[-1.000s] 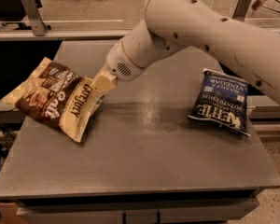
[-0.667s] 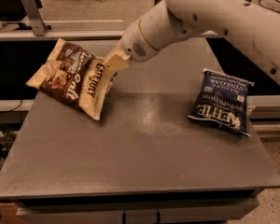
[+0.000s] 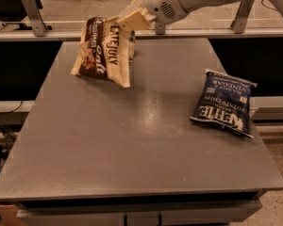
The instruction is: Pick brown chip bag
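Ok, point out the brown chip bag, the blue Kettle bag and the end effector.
brown chip bag (image 3: 95,55), camera view, its dark centre panel.
blue Kettle bag (image 3: 223,103), camera view, middle of its front.
end effector (image 3: 126,21), camera view, fingertips shut on the brown chip bag's top edge.

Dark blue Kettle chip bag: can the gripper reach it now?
Probably not: the gripper, above the grey table's far edge, is shut on the cream-and-brown chip bag; the blue bag lies uncovered.

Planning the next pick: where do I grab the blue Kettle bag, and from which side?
Probably the crimped end seam of the blue Kettle bag, from above at its far end: it lies flat on the table, middle puffed, seams thin. The gripper, over the table's far side, is shut on the brown chip bag, at its top edge.
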### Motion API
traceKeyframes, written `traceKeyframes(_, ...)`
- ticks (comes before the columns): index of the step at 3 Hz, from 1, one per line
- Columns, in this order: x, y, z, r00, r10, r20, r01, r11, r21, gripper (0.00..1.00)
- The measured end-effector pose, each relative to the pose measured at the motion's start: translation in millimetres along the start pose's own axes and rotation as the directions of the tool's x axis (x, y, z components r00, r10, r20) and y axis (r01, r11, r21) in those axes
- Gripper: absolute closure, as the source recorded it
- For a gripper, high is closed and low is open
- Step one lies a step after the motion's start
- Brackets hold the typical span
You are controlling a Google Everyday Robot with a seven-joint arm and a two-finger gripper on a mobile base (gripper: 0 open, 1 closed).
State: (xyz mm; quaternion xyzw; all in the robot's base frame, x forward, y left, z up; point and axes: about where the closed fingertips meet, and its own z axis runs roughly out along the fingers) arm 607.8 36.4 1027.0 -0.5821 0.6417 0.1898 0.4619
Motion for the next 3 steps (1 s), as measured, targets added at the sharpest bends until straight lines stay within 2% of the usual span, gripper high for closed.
traceKeyframes(1,-27,2,-31,0.995,-0.083,0.063,0.083,0.9965,0.009,1.00)
traceKeyframes(2,-44,5,-56,0.983,-0.153,0.100,0.152,0.9882,0.012,1.00)
traceKeyframes(3,-46,5,-58,0.981,-0.162,0.103,0.162,0.9868,0.012,1.00)
